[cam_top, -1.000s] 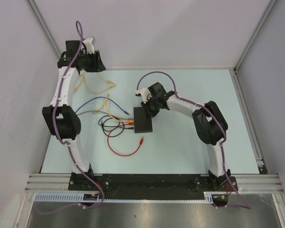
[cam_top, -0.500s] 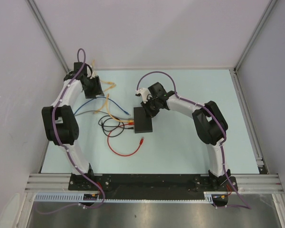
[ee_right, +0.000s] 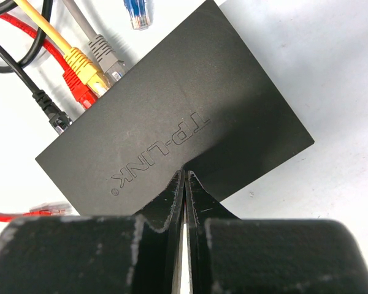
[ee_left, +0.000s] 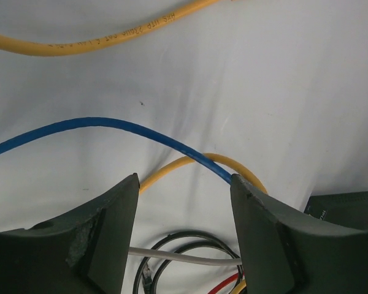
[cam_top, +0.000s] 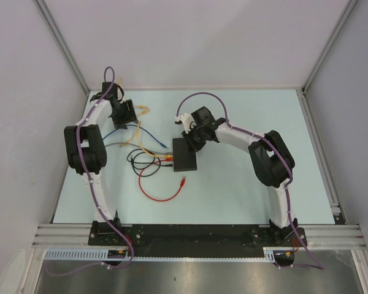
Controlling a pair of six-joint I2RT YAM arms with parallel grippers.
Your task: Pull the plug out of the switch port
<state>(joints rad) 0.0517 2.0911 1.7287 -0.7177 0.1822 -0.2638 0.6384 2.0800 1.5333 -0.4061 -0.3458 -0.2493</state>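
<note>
The switch (cam_top: 185,154) is a flat black TP-LINK box (ee_right: 178,116) in the middle of the table. Grey (ee_right: 106,56), yellow (ee_right: 86,66), red (ee_right: 80,92) and black (ee_right: 51,112) plugs sit in the ports on its left edge. My right gripper (ee_right: 185,174) is shut and empty, its tips resting on the box's top; in the top view it (cam_top: 193,138) stands at the box's far end. My left gripper (ee_left: 184,180) is open and empty above the cables, left of the box, a blue cable (ee_left: 110,125) crossing just beyond its tips. It (cam_top: 125,116) is apart from the plugs.
Loose cables lie left of the box: a yellow one (ee_left: 80,43), black loops (ee_left: 190,242), a grey one (ee_left: 184,257). A loose blue plug (ee_right: 138,12) and a loose red plug (cam_top: 183,181) lie near the box. Walls enclose three sides.
My left arm has swung from the far left corner toward the cables and come down closer to the table. The right arm and the box have not moved.
</note>
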